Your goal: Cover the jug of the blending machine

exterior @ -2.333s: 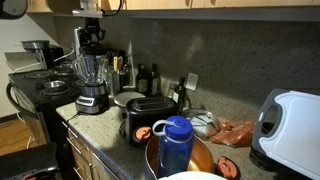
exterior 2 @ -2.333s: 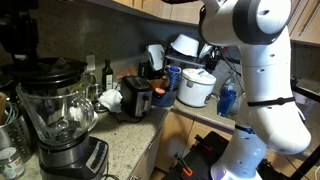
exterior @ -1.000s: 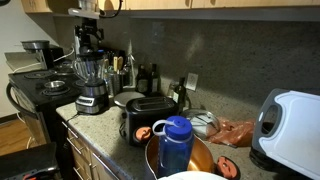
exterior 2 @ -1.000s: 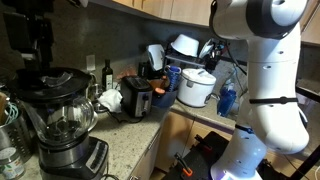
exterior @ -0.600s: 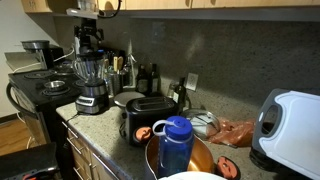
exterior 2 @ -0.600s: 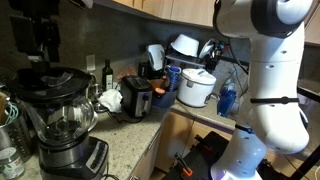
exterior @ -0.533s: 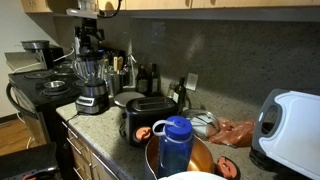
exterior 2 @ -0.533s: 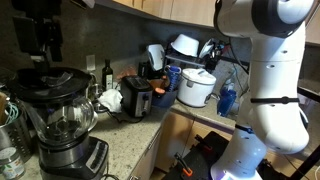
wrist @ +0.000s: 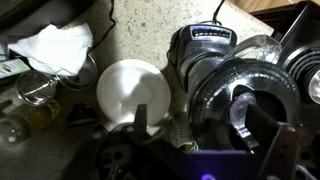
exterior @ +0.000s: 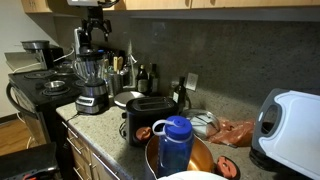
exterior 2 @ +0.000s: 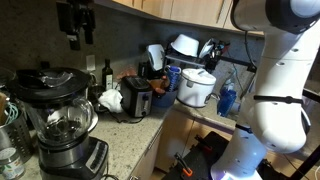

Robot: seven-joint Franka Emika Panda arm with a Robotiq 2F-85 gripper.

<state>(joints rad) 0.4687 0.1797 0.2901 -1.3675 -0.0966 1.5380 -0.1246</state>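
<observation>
Wrist view looks down on the dark lid, which appears seated on the jug at the end of the counter. The gripper hangs above it, jaws apart and empty. The lid is likely rigid, light and slick, so it is best taken at its raised centre. The clear jug looks breakable.

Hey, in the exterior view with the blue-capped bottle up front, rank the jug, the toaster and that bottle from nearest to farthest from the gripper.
From the gripper, in an exterior view:
1. The jug, directly below it.
2. The toaster, midway toward the camera.
3. The blue-capped bottle, closest to the camera.
</observation>
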